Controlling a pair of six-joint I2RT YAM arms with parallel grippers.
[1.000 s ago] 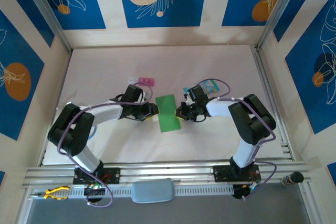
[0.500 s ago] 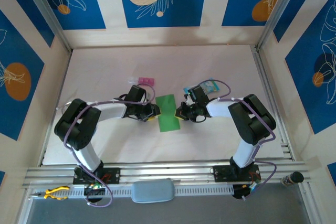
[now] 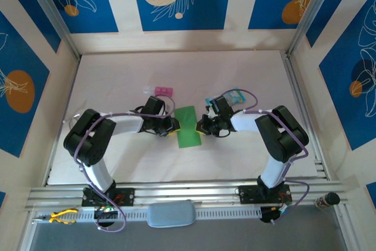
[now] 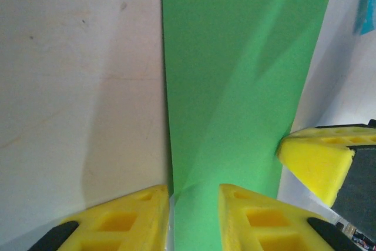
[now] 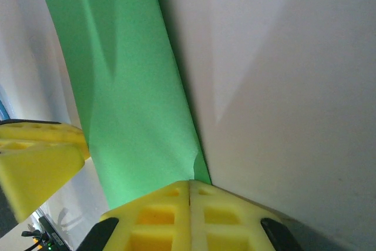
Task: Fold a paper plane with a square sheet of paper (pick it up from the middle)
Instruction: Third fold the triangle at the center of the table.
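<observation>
Crease formation is the step in hand, by judgement: the square sheet of paper [image 3: 188, 126] lies as a narrow green rectangle (doubled over, as far as the overhead view tells) between the two grippers, and no dart shape exists yet. To do the step well:

- Anchor one long edge while the opposite jaws take the other edge.
- Lift only enough to free the paper from the table [image 3: 117, 74].
- Carry the edge across in a straight line, and align edge to edge before pressing down.
- Avoid drawing the two grippers apart, since thin paper tears at a pinch point. A small nick or buckle shows just ahead of the right fingertips in the right wrist view.

Left gripper [image 4: 194, 195]: jaws narrowly parted. The sheet's long edge runs into the gap between the yellow fingers [image 4: 117, 221]. Whether the pads touch the paper cannot be told. The sheet extends straight ahead of the fingertips, with bare table on one side.

Right gripper [image 5: 189, 183]: jaws closed, pads meeting with no gap. The sheet's edge meets the fingertips at the seam, so a pinch on the paper is the likely state. The sheet stretches ahead of the tips and off to one side.

Pink block [image 3: 163, 90] lies beyond the left gripper, and pale blue packet [image 3: 234, 96] lies near the right gripper on its far side. Both sit apart from the sheet.
</observation>
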